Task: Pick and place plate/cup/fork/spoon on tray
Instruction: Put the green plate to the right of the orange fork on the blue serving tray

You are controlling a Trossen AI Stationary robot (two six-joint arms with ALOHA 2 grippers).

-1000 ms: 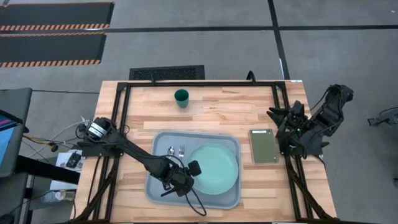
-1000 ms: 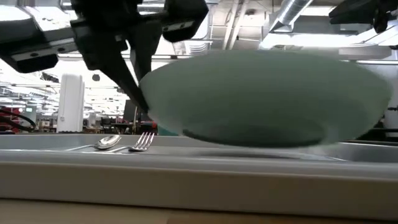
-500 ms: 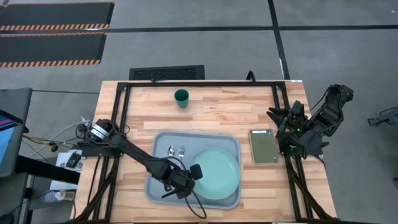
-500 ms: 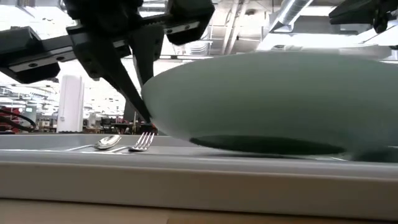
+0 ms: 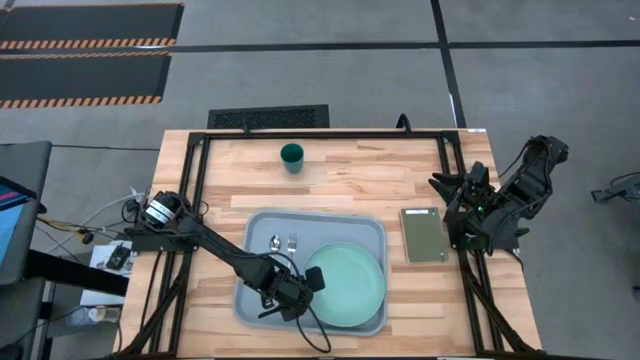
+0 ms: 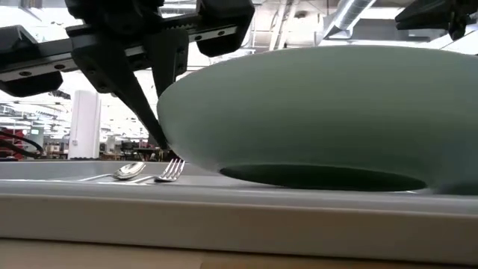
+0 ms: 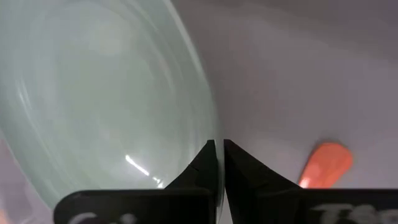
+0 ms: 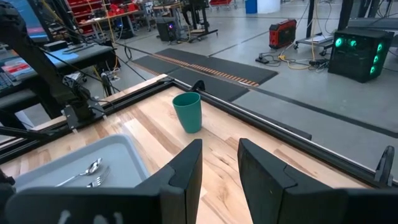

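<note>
Plate (image 5: 346, 285) has just slid toward lower right of the tray (image 5: 258, 300), left gripper (image 5: 303, 289) pinching its rim; cup (image 5: 291, 156) waits, right gripper (image 8: 219, 163) spread.

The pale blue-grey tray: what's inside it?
Pale blue-grey tray holds the mint-green plate, metal spoon and fork; the left tool covers part of their orange handles.

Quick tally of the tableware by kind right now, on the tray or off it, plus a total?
Plates: 1, the plate over the tray, its rim pinched by the left end effector
Cups: 1, the cup on the bare table, off the tray
Forks: 1, the fork on the tray
Spoons: 1, the spoon beside it
Total: 4
</note>
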